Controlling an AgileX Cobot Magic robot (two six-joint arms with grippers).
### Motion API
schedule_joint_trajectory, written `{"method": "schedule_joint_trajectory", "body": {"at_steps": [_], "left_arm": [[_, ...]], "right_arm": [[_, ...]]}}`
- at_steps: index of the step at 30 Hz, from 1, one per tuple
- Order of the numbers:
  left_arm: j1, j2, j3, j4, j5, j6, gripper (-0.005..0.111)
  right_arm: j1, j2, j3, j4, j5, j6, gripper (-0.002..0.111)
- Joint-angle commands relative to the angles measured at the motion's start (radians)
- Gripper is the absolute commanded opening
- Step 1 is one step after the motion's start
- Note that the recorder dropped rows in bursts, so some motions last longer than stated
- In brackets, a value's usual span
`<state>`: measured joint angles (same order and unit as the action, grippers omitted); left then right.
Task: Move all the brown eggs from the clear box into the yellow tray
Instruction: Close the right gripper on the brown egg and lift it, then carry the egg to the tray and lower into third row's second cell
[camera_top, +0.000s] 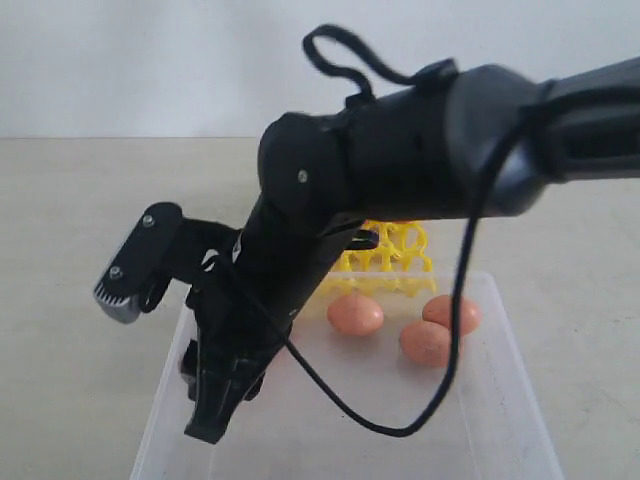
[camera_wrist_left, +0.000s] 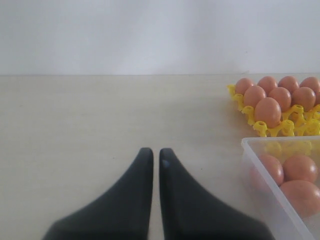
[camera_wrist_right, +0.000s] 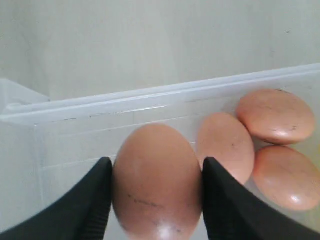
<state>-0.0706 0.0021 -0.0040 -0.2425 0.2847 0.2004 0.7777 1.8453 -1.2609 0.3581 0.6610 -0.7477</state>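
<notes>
In the right wrist view, my right gripper (camera_wrist_right: 157, 162) is shut on a brown egg (camera_wrist_right: 157, 195), with a black finger pressed against each side. It is raised above the clear box (camera_wrist_right: 125, 107). Three more brown eggs (camera_wrist_right: 225, 145) lie together below it. In the exterior view the right arm reaches down over the left part of the clear box (camera_top: 505, 330), and the gripper (camera_top: 215, 405) hides the held egg. The yellow tray (camera_top: 392, 250) stands just beyond the box. My left gripper (camera_wrist_left: 152, 152) is shut and empty over bare table, beside the box (camera_wrist_left: 260, 167).
The yellow tray (camera_wrist_left: 260, 127) holds several brown eggs (camera_wrist_left: 268, 111) in its cups. Three eggs (camera_top: 427, 342) lie loose in the far half of the box. A black cable (camera_top: 400, 425) hangs from the right arm into the box. Beige table surrounds everything.
</notes>
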Motion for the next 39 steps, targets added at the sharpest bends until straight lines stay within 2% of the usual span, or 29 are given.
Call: {"method": "schedule_joint_trajectory", "body": {"at_steps": [1, 3, 8, 12, 14, 17, 19, 21, 27, 32, 39], "left_arm": [[-0.009, -0.002, 0.004, -0.001, -0.001, 0.003, 0.004], [-0.009, -0.002, 0.004, -0.001, -0.001, 0.003, 0.004], [-0.009, -0.002, 0.004, -0.001, -0.001, 0.003, 0.004], [-0.009, -0.002, 0.004, -0.001, -0.001, 0.003, 0.004], [-0.009, -0.002, 0.004, -0.001, -0.001, 0.003, 0.004], [-0.009, -0.002, 0.004, -0.001, -0.001, 0.003, 0.004], [-0.009, -0.002, 0.004, -0.001, -0.001, 0.003, 0.004], [-0.009, -0.002, 0.004, -0.001, -0.001, 0.003, 0.004], [-0.009, -0.002, 0.004, -0.001, -0.001, 0.003, 0.004], [-0.009, -0.002, 0.004, -0.001, -0.001, 0.003, 0.004], [-0.009, -0.002, 0.004, -0.001, -0.001, 0.003, 0.004]], "right_arm": [[-0.011, -0.158, 0.143, -0.005, -0.214, 0.118, 0.000], [-0.041, -0.215, 0.238, 0.001, -0.408, 0.185, 0.000], [-0.163, -0.289, 0.425, 0.015, -1.026, 0.456, 0.000], [-0.258, -0.244, 0.453, -0.006, -1.422, 0.624, 0.000], [-0.289, -0.183, 0.419, -0.056, -1.572, 0.623, 0.000], [-0.300, -0.103, 0.350, -0.130, -1.568, 0.648, 0.000], [-0.300, -0.018, 0.331, -0.320, -1.460, 0.748, 0.000], [-0.300, 0.053, 0.331, -0.390, -1.428, 0.828, 0.000], [-0.300, 0.168, 0.331, -0.385, -1.435, 0.827, 0.000], [-0.300, 0.179, 0.331, -0.264, -1.433, 0.824, 0.000], [-0.302, 0.179, 0.331, -0.259, -1.313, 0.824, 0.000]]}}
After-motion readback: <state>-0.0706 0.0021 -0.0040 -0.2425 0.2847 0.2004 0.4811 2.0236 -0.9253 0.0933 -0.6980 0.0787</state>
